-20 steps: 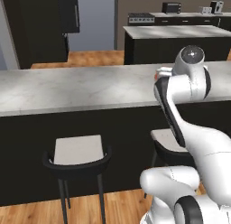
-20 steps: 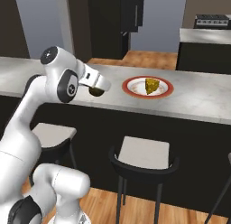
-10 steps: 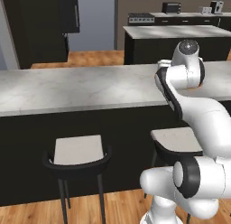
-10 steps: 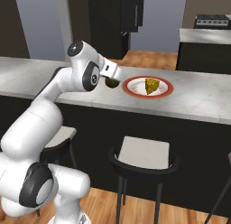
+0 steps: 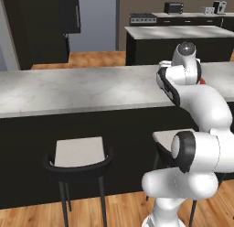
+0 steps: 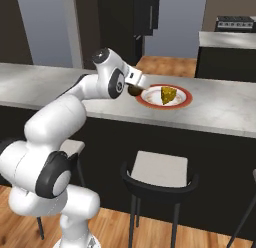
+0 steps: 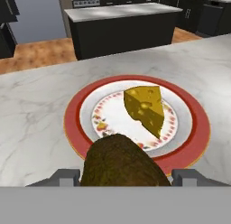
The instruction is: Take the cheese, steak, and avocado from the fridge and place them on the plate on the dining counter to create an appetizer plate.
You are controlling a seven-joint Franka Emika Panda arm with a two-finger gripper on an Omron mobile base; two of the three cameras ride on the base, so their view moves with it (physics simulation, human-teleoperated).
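I see the counter (image 6: 220, 109) carrying the plate (image 7: 189, 142), cheese (image 7: 145, 108) at its 1 o'clock. My gripper (image 7: 122, 175) clasps a brown lump (image 7: 122, 166), steak or avocado I cannot tell, over the rim at 6 o'clock. Risk: releasing here may roll it off the rim onto the counter

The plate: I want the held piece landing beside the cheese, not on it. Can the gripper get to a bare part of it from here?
Probably yes. The gripper, closed on a dark brown rounded lump, hangs at the near rim of the plate. The cheese sits right of centre, and the whitish patch left of it looks free.
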